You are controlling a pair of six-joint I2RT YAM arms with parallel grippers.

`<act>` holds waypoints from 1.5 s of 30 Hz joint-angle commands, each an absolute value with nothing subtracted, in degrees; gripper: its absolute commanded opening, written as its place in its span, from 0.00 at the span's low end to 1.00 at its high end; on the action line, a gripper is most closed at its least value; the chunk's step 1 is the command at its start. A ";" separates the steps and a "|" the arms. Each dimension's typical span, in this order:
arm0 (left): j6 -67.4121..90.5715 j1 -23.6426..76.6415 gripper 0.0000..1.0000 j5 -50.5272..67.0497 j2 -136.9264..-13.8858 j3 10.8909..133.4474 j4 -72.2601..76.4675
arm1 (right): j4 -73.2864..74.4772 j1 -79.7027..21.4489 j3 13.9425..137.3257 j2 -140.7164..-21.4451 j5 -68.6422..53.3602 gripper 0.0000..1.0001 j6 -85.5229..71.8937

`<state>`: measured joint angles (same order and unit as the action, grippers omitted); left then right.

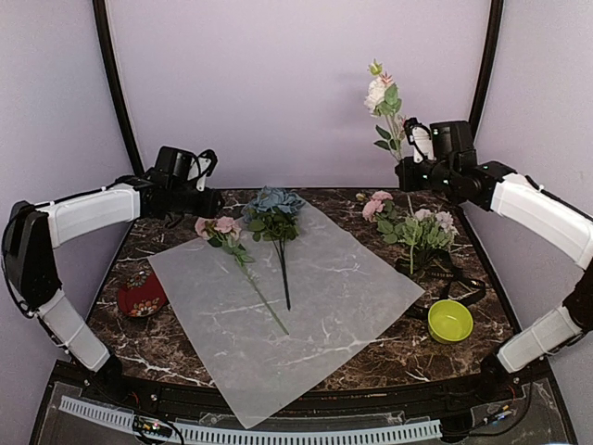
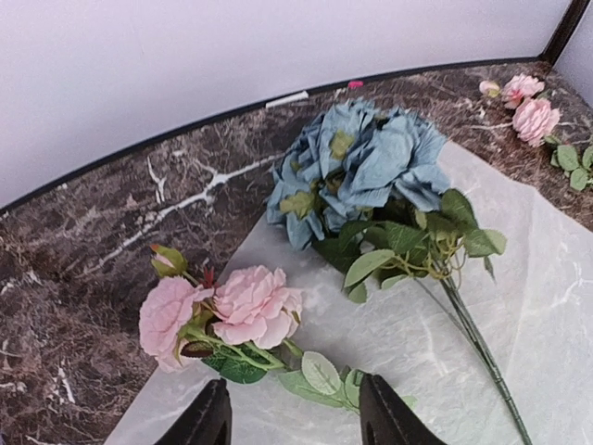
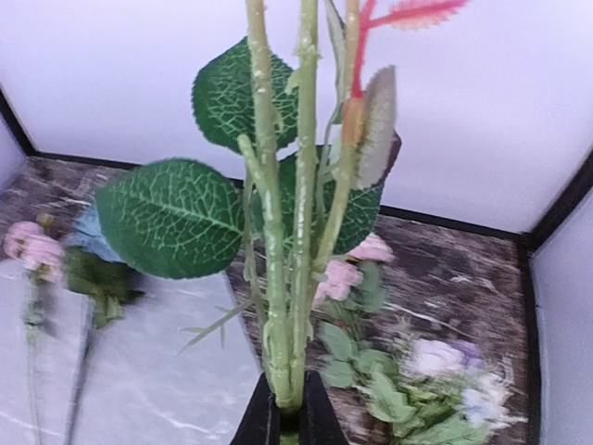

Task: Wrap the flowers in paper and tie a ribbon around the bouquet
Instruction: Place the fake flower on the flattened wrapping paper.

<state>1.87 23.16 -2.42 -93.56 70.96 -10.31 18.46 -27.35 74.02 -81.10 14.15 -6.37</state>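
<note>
The right gripper (image 1: 406,167) is clamped tight on the stems of a white-and-pink sprig (image 1: 381,93), holding it upright above the far right of the table (image 1: 176,345). On the paper (image 1: 324,306) lie a pink flower (image 1: 222,227) and a blue flower (image 1: 275,202), heads at its far corner. A loose bunch (image 1: 417,227) waits just right of the sheet. The left gripper (image 1: 213,200) hovers by the pink bloom, fingers apart, holding nothing. The smart play is to carry the sprig left, tip it flat and lay its stems alongside the others, with the heads level, before letting go.
</note>
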 commanded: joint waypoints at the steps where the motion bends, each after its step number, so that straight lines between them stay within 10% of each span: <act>1: -0.05 23.44 0.50 -0.60 -86.72 69.12 -12.81 | 6.28 -29.35 72.01 -79.13 -15.90 0.00 -17.27; 21: -2.07 23.07 0.54 -0.11 -81.78 61.70 -9.70 | -8.87 -48.03 96.20 -125.66 -21.85 0.01 -46.80; 29: -2.64 23.09 0.55 0.15 -81.21 61.25 -9.59 | 8.92 -47.14 100.12 -124.20 -13.35 0.41 -31.83; 45: -2.48 23.05 0.55 2.14 -80.86 61.78 -10.32 | 25.86 -19.89 72.83 -95.81 10.02 0.39 -24.26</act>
<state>-2.00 23.14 0.99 -83.22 61.80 -9.96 22.35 -24.95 80.07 -97.93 3.46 -24.21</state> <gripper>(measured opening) 0.551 0.385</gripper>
